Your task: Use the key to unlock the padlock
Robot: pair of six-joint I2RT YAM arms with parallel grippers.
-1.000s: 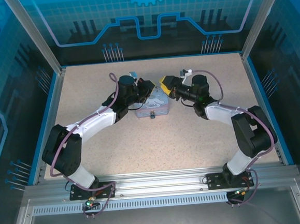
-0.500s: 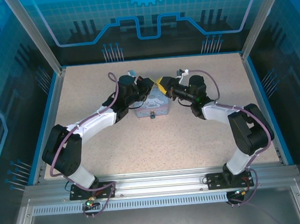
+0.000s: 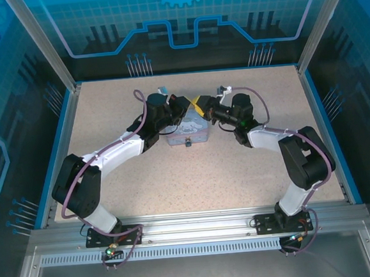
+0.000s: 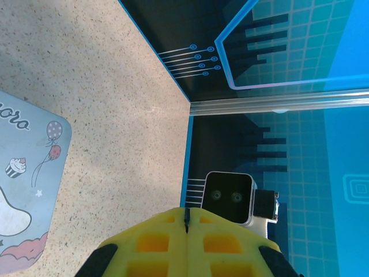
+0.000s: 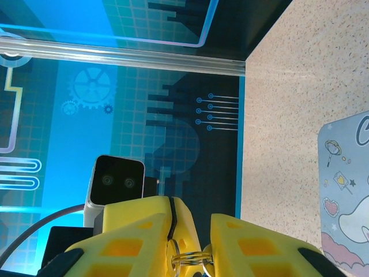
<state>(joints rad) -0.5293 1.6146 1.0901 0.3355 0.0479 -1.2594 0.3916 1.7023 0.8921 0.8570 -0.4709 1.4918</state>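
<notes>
Over the far edge of the pale blue tin, my left gripper and right gripper meet tip to tip. In the left wrist view, the left gripper is shut on the key, a thin dark sliver in the seam between its yellow fingers. The right gripper has its fingers a little apart, and a metal key ring with two round discs spans the gap. The left gripper's fingers poke in from ahead, the dark key edge beside them. The padlock hangs on the latch at the front of the tin.
The tin lies on the speckled table, a corner showing in each wrist view. Blue walls and a metal rail close the table's far side. Each wrist camera faces the other.
My right gripper has moved left and closed the gap to the left gripper's tips. The left arm and the tin have stayed put.
</notes>
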